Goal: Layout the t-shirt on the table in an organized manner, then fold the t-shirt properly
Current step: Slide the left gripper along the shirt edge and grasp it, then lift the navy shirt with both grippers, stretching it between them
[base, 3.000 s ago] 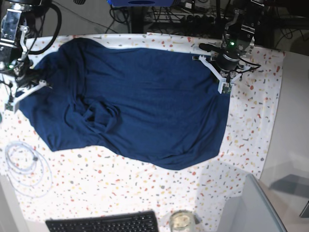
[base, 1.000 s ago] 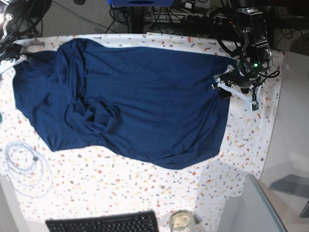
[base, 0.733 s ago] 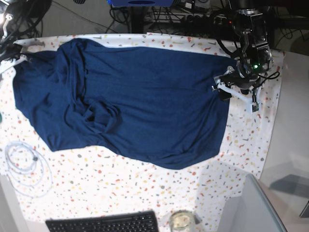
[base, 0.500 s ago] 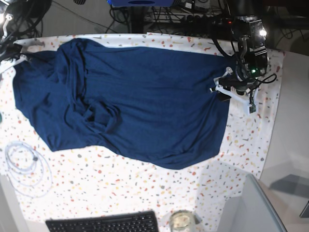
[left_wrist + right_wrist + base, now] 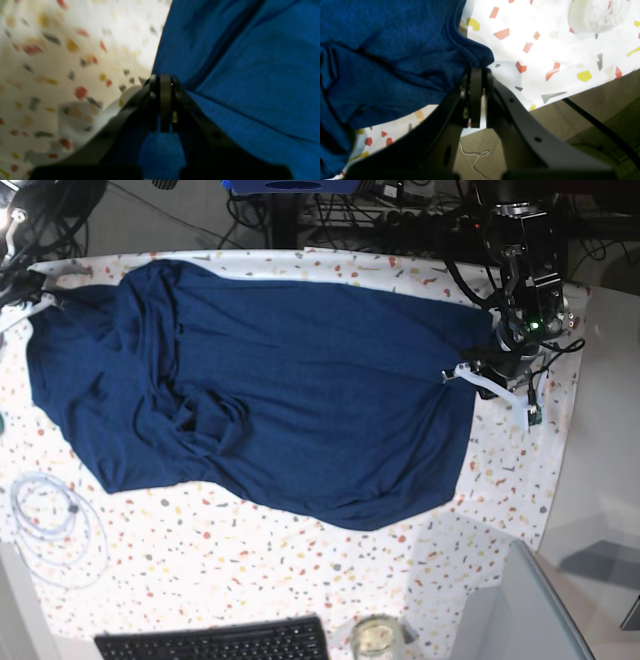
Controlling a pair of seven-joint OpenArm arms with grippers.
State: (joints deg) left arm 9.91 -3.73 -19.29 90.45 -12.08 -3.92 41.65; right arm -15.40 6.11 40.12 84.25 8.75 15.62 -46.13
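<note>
step: layout, spreading | t-shirt [image 5: 270, 390] lies rumpled across the speckled table [image 5: 250, 560] | left gripper [image 5: 162, 82] pinched on its edge | right gripper [image 5: 476, 72] clamped on a far corner | next: likely pull apart evenly to flatten the bunched folds

The t-shirt [image 5: 270, 395] lies spread across the table [image 5: 250, 550]. Left gripper [image 5: 478, 375] at its right edge, right gripper [image 5: 40, 300] at far left corner. Keyboard [image 5: 215, 643] and cable coil [image 5: 55, 525] nearer the front.
</note>
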